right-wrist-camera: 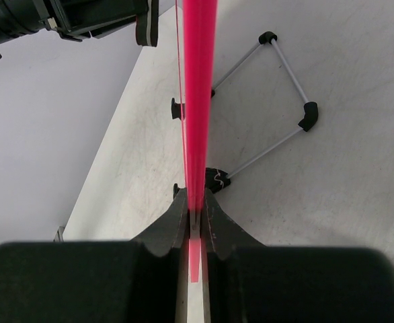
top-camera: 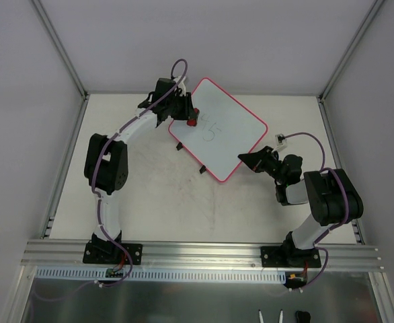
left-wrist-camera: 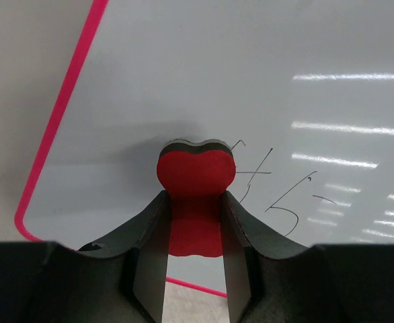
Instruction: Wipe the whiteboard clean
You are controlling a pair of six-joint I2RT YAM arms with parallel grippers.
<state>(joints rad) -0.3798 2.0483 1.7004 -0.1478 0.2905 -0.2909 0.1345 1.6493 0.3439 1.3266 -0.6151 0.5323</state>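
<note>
The whiteboard lies in the far half of the worktop, turned so that one corner points at the far edge and another at the right edge. Its thin pink rim runs all round. Thin dark marks that look like handwritten figures sit on the white face, a little toward its left corner. Two small black clips stick out from the board's near-left edge.

The left gripper reaches over the board's left corner and is closed narrowly on a small red eraser, one finger on each side of its waist. The eraser's dark felt end faces the board, just left of the marks. Whether the felt touches the surface cannot be told.

The right gripper is at the board's near-right edge, around the middle of that edge. Its jaws are pinched almost together on the rim. The right wrist view looks straight along the board, so the rim runs away from between the fingers as one pink line. Beside that line, a thin wire stand with black corner pieces juts out from the board.
</note>
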